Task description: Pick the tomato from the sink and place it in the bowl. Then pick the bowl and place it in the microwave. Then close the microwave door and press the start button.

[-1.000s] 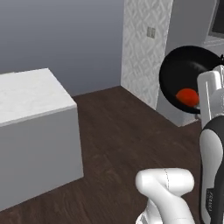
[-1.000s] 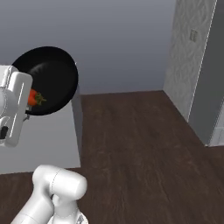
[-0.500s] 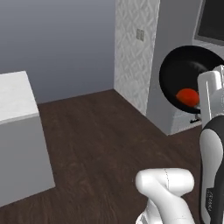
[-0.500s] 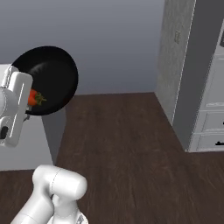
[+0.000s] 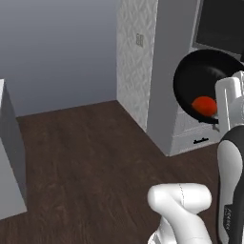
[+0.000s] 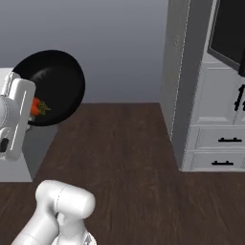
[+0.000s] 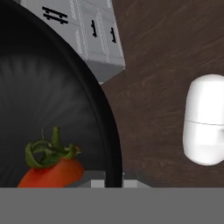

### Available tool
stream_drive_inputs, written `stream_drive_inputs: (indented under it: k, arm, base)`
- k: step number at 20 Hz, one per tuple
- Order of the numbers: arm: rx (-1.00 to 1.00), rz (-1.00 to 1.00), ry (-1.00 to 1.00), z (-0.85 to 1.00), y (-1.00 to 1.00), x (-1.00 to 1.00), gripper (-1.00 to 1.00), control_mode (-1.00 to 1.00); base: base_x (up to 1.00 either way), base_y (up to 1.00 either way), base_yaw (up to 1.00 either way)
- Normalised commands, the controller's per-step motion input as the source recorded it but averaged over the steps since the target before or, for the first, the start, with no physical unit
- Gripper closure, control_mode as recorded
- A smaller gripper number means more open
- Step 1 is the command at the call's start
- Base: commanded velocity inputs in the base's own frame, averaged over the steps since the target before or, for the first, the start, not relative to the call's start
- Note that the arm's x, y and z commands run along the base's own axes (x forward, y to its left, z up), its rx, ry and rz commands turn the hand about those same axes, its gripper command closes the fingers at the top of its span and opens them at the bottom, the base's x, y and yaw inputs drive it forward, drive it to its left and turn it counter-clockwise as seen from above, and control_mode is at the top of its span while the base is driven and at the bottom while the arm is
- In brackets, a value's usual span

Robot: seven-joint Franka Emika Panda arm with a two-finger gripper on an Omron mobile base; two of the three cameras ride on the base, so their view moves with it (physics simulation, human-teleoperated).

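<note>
Here the black bowl (image 5: 205, 81) is carried high above the dark wood floor (image 5: 90, 157), tipped so that its hollow faces the base cameras. From the left base view it hangs at about two o'clock of the picture, in front of a white cabinet with drawers (image 5: 190, 136); from the right base view the bowl (image 6: 52, 86) sits at about ten o'clock, with a pale worktop block (image 6: 28, 153) behind and below it. The gripper (image 7: 107, 181) holds the bowl by its rim: in the hand view the thick black edge (image 7: 103, 127) curves down between the finger tips at six o'clock, the jaws narrowed on it, though the tips themselves are mostly hidden at the bottom edge.

The tomato (image 7: 51, 170) lies inside the bowl, low against the wall nearest the gripper, at roughly nine o'clock from the finger tips and just beside them. Its green stalk points up into the hollow. In the left base view the tomato (image 5: 205, 105) shows as a red patch at the bowl's lower part, touching the white hand casing at its three o'clock; in the right base view the tomato (image 6: 37, 106) peeps out beside the hand at the bowl's lower left.

A dark glass panel (image 6: 229, 33) is set in the tall cabinet above the drawers (image 6: 215, 143).
</note>
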Motion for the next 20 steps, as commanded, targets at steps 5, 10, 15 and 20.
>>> stream_drive_inputs:
  k: [5, 10, 15, 20]
  arm:
    - [0.0, 0.0, 0.0, 0.0, 0.0, 0.0, 1.0, 1.0]
    - [0.0, 0.0, 0.0, 0.0, 0.0, 0.0, 1.0, 1.0]
    - [0.0, 0.0, 0.0, 0.0, 0.0, 0.0, 1.0, 1.0]
    - [0.0, 0.0, 0.0, 0.0, 0.0, 0.0, 1.0, 1.0]
  base:
    - [-0.07, -1.0, 0.27]
    - [-0.33, -1.0, 0.36]
    - [-0.57, -1.0, 0.45]
    - [-0.64, -1.0, 0.4]
